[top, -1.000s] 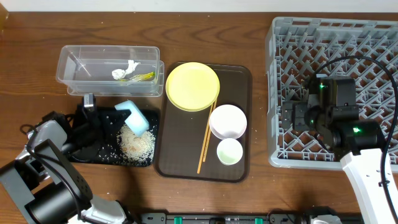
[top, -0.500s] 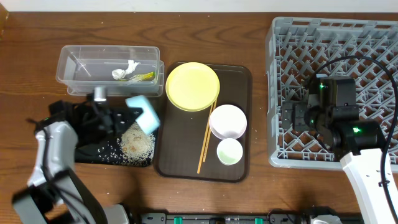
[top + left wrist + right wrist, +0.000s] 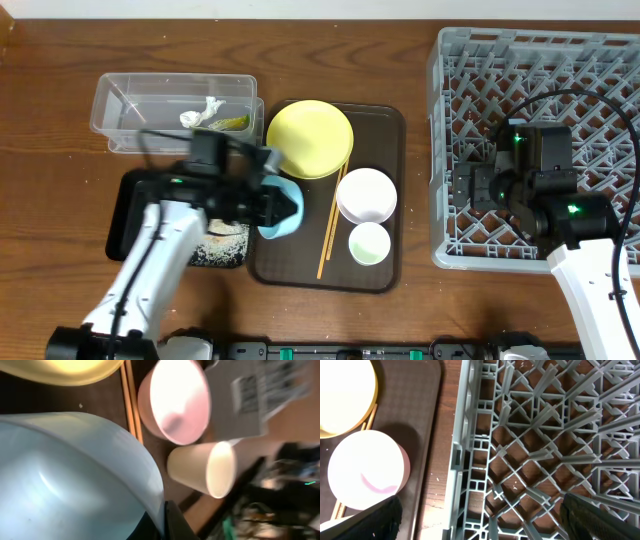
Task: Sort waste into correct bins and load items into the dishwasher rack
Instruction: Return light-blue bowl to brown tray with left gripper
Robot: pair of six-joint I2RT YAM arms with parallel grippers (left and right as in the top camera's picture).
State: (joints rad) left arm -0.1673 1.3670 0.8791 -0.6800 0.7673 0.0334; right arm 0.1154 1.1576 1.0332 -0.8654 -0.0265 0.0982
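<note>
My left gripper (image 3: 268,204) is shut on the rim of the light blue bowl (image 3: 283,210) and holds it tilted over the left edge of the brown serving tray (image 3: 385,125). In the left wrist view the bowl (image 3: 75,475) fills the lower left, with a finger (image 3: 173,522) on its rim. Rice grains (image 3: 222,238) lie on the black tray (image 3: 130,205). The tissue (image 3: 205,110) and wrapper (image 3: 233,123) lie in the clear tub (image 3: 120,100). The yellow plate (image 3: 310,138), white bowl (image 3: 366,195), cup (image 3: 369,243) and chopsticks (image 3: 329,235) rest on the brown tray. My right gripper (image 3: 470,188) is open and empty above the grey rack (image 3: 540,70).
The right wrist view shows the rack's left wall (image 3: 465,445), the white bowl (image 3: 365,470) and the plate's edge (image 3: 345,400). The left wrist view shows the white bowl (image 3: 175,402) and the cup (image 3: 205,467) just beyond the blue bowl.
My left arm has swung right, carrying the blue bowl from over the black tray to the brown tray's left edge. Rice stays on the black tray. The right arm has not moved.
</note>
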